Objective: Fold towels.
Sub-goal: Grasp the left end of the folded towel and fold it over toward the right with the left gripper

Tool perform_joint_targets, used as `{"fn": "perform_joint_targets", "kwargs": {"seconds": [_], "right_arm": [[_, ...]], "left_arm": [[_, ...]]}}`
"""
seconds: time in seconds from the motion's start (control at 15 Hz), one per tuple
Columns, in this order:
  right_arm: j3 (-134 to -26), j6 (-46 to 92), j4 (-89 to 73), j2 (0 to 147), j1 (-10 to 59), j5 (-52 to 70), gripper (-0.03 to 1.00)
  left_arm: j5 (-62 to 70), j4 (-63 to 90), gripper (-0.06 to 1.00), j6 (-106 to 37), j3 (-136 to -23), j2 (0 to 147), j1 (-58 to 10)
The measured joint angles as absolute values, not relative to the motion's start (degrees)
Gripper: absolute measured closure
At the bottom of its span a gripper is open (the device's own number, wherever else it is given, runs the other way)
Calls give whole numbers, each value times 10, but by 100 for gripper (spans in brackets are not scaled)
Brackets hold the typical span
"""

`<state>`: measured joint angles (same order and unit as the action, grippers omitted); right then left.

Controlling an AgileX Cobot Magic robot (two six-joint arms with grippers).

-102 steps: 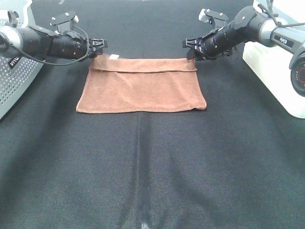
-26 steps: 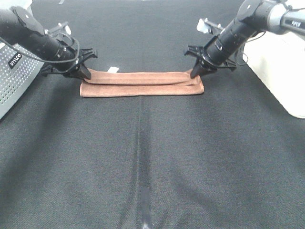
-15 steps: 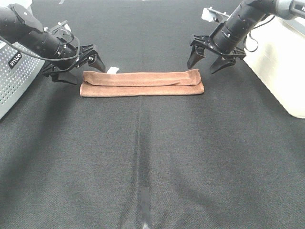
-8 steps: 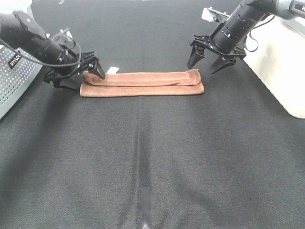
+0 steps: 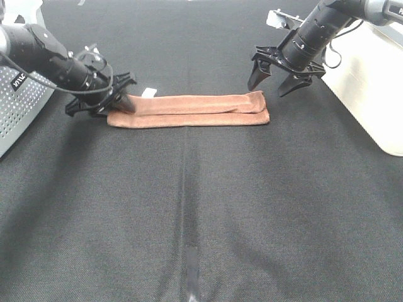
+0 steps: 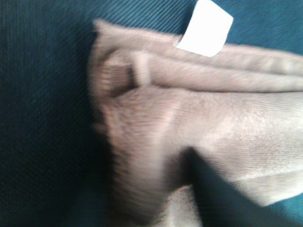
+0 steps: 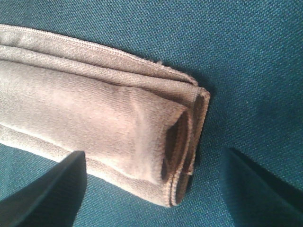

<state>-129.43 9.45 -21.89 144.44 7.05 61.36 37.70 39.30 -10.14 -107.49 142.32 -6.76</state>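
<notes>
The reddish-brown towel (image 5: pixel 189 111) lies folded into a long narrow strip on the black cloth. Its white tag (image 5: pixel 149 92) sticks out at the far left end. My left gripper (image 5: pixel 121 104) is down at the towel's left end, and its jaws look shut on the cloth there. The left wrist view shows the bunched towel end (image 6: pixel 189 123), the tag (image 6: pixel 204 27) and one dark finger (image 6: pixel 218 198). My right gripper (image 5: pixel 271 83) is open and empty, just above the towel's right end. In the right wrist view its fingers (image 7: pixel 52 194) straddle the rolled end (image 7: pixel 118 123) without touching it.
A grey perforated basket (image 5: pixel 19 107) stands at the left edge, close behind my left arm. A white bin (image 5: pixel 371 82) stands at the right edge, beside my right arm. The black cloth surface (image 5: pixel 201 214) stretches toward the front.
The towel went from a wide half-fold to a narrow strip and both grippers let go. My left gripper has since moved onto the left end and closed. The right gripper stays open and still.
</notes>
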Motion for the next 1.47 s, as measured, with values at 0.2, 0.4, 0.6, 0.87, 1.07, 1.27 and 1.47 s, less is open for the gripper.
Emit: {"fn": "perform_joint_targets", "kwargs": {"seconds": [0.2,0.4,0.6,0.87,1.07,1.27,1.47], "right_arm": [[-1294,91,-219,1444,70,614,24],[-1294,81,-219,1427,70,629,24],[-1294,81,-219,1406,70,632,24],[-1294,81,-219,1392,70,642,24],[-1294,81,-219,1384,70,646,24],[-1294,81,-219,1384,70,661,24],[-1294,81,-219,1384,70,677,24]], "left_arm": [[379,392,87,-113,-1075,1425,-70],[403,375,87,-113,-1075,1411,-61],[486,272,87,-84,-1121,1369,-34],[557,210,87,-36,-1201,1357,-67],[537,246,87,-9,-1217,1358,-129],[472,342,87,0,-1218,1396,-188],[422,397,87,0,-1218,1423,-206]]}}
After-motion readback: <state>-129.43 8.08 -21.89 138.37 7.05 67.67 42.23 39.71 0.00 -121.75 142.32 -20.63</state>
